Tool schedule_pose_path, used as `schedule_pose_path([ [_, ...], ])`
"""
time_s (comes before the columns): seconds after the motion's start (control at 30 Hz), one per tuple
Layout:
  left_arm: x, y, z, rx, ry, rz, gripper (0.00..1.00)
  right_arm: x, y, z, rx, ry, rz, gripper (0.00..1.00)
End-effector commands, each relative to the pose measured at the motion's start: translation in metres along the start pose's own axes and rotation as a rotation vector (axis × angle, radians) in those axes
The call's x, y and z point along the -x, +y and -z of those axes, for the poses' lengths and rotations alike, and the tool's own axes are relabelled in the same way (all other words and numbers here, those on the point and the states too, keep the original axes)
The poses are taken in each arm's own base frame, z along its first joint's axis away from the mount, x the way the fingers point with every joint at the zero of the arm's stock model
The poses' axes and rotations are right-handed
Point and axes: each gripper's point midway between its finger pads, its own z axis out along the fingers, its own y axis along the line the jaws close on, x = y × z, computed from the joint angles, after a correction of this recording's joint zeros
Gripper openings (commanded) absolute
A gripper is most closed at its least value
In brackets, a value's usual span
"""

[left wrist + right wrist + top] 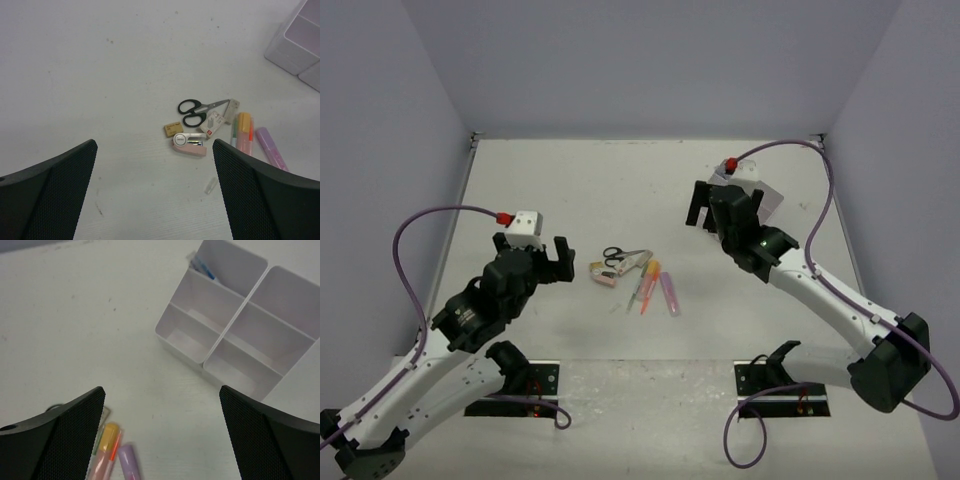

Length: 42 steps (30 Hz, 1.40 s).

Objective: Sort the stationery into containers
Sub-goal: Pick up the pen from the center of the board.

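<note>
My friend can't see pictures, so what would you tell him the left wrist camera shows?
Close together on a white table lie black scissors, a pink stapler, an orange marker and a purple marker. The left gripper, open and empty, frames the view. A white divided box peeks in top right.

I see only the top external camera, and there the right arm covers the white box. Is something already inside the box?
Observer: Yes. In the right wrist view the container holds one thin item with blue on it, leaning in the far compartment.
Operator: What is the pink thing beside the scissors? For me it is only a blur.
Observer: The left wrist view shows what looks like a small pink stapler, lying just on the near side of the scissors.
Operator: Does anything lie apart from that group?
Observer: A small clear piece lies alone on the table, nearer to the left arm than the stapler.
</note>
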Motion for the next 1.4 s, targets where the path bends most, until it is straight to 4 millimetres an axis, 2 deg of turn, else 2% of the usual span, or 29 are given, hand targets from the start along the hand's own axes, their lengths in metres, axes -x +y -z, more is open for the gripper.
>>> schedule_pose_path([
  [0.0,0.003,0.003,-0.004,0.025,-0.004,-0.027,1.0,-0.047,0.027,0.004,0.146,0.184,-0.051,0.96],
  [0.1,0.001,-0.004,-0.004,-0.02,0.001,-0.037,1.0,-0.07,0.008,-0.002,-0.005,0.252,-0.103,0.86],
  [0.17,-0.001,-0.005,-0.005,-0.026,0.002,-0.036,1.0,-0.082,-0.006,-0.004,-0.125,0.258,-0.169,0.84],
  [0.23,-0.008,-0.012,-0.008,-0.067,0.018,-0.049,1.0,-0.09,-0.006,0.001,-0.173,0.244,-0.177,0.82],
  [0.33,-0.015,-0.023,-0.012,-0.111,0.053,-0.068,1.0,-0.102,0.015,0.015,-0.162,0.265,-0.164,0.78],
  [0.4,-0.02,-0.028,-0.014,-0.134,0.079,-0.077,1.0,-0.117,0.043,0.022,-0.098,0.316,-0.195,0.77],
  [0.47,-0.02,-0.03,-0.013,-0.149,0.078,-0.075,1.0,-0.134,0.061,0.026,-0.055,0.381,-0.226,0.7],
  [0.57,-0.014,-0.033,-0.006,-0.178,0.045,-0.062,1.0,-0.159,0.075,0.032,-0.051,0.445,-0.244,0.62],
  [0.67,-0.014,-0.039,-0.001,-0.21,0.032,-0.066,1.0,-0.171,0.088,0.039,-0.062,0.464,-0.214,0.53],
  [0.77,-0.013,-0.041,0.002,-0.224,0.027,-0.069,1.0,-0.186,0.093,0.036,-0.11,0.481,-0.165,0.52],
  [0.93,-0.013,-0.046,0.006,-0.243,0.021,-0.072,1.0,-0.199,0.097,0.032,-0.167,0.498,-0.118,0.5],
  [1.1,-0.014,-0.05,0.009,-0.26,0.019,-0.075,1.0,-0.207,0.1,0.029,-0.157,0.505,-0.128,0.43],
  [1.37,-0.017,-0.052,0.009,-0.267,0.027,-0.082,1.0,-0.221,0.097,0.022,-0.181,0.52,-0.109,0.42],
])
